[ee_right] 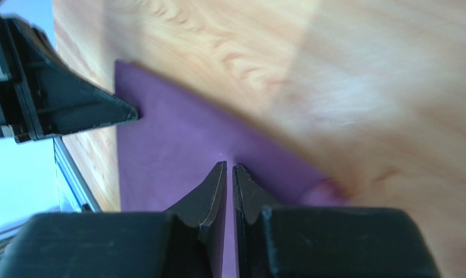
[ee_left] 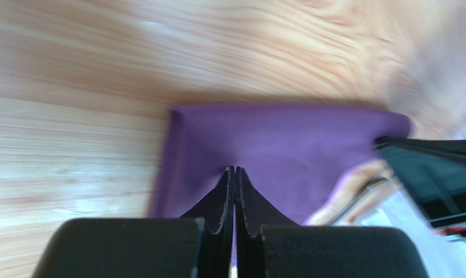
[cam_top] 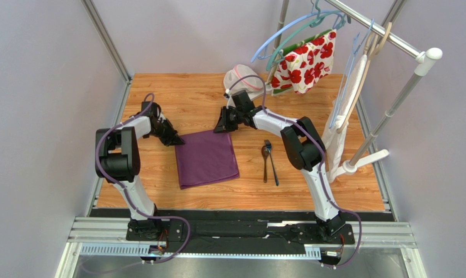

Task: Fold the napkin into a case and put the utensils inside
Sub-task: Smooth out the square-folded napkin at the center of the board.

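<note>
Left gripper [ee_left: 235,169] pinching napkin [ee_left: 299,139] corner | right gripper [ee_right: 229,166] pinching opposite corner | plum, flat

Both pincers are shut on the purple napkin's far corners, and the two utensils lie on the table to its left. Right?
No: the utensils lie to the right of the napkin, as the top external view shows. The rest holds: the left pincer and the right pincer are each shut on a far corner.
</note>
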You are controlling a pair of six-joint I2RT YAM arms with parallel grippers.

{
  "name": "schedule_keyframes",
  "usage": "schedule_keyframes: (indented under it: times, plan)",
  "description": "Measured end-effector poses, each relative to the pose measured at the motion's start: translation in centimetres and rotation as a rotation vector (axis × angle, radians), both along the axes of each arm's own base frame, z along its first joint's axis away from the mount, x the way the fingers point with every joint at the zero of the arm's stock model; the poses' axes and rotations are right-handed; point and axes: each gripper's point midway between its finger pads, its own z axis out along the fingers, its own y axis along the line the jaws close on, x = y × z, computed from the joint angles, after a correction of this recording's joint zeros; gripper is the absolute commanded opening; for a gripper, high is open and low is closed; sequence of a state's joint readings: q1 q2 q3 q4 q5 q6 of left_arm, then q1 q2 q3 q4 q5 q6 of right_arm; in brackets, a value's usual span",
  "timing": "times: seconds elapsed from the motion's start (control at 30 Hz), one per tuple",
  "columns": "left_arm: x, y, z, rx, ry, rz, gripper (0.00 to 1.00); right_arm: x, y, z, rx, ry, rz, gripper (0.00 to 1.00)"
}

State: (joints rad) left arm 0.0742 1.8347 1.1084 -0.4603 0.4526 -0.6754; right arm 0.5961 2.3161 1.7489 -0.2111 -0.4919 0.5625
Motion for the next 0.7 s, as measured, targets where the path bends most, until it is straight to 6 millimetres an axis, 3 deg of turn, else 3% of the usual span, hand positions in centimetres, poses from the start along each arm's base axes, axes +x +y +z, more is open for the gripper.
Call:
schedule_keyframes:
  times: [0.17, 0.33, 0.57, 0.7]
  plan:
    - [-0.4, 1.1, -1.5, 0.042, 0.064, 0.022, 0.01, 2.8, -2.9, -2.5, 0.024, 0.03, -0.06, 0.15]
    - [2.1, 1.9, -1.3, 0.081, 0.047, 0.012, 0.01, 4.8, -4.7, -2.5, 0.077, 0.032, -0.091, 0.17]
    - [2.8, 2.4, -0.9, 0.114, 0.035, -0.023, 0.03, 5.2, -5.3, -2.4, 0.087, 0.036, -0.099, 0.25]
    - [2.2, 1.9, 1.0, 0.091, 0.009, -0.056, 0.03, 4.6, -5.3, -2.1, 0.056, 0.04, -0.101, 0.31]
